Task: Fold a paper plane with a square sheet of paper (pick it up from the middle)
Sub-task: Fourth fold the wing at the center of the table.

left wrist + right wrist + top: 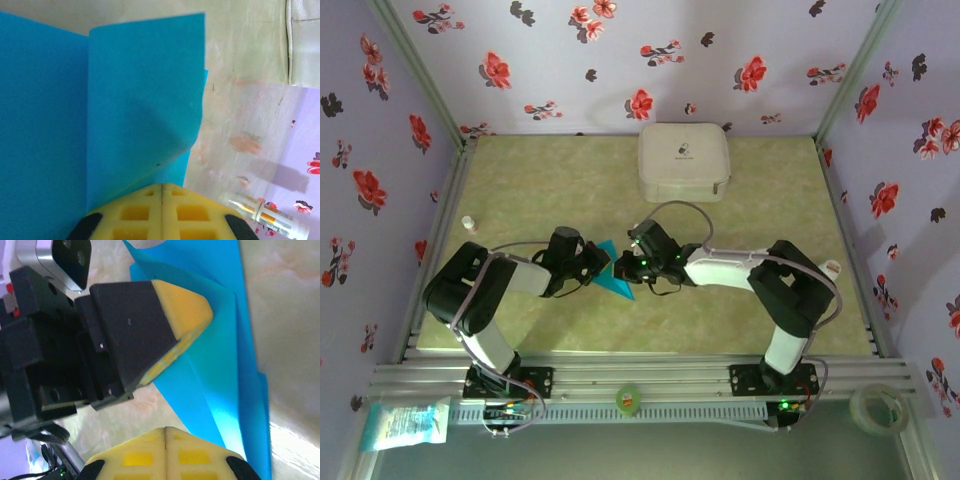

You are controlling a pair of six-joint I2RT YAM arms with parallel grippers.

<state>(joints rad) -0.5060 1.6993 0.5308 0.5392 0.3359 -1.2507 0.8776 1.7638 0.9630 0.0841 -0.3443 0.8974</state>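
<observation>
Our left tool (161, 192) has its yellow foam pads pressed flat together on an edge of the sheet of paper (140, 95). The paper is thin, smooth and turquoise, folded into overlapping layers with one crisp straight crease. It lies in the middle of the mottled green-beige tabletop (550, 190), tapering to a point. The right tool (165, 437) is pressed together against the blue layers; we cannot tell whether it pinches any. A white rounded-square fabric case (683, 160) sits at the back.
</observation>
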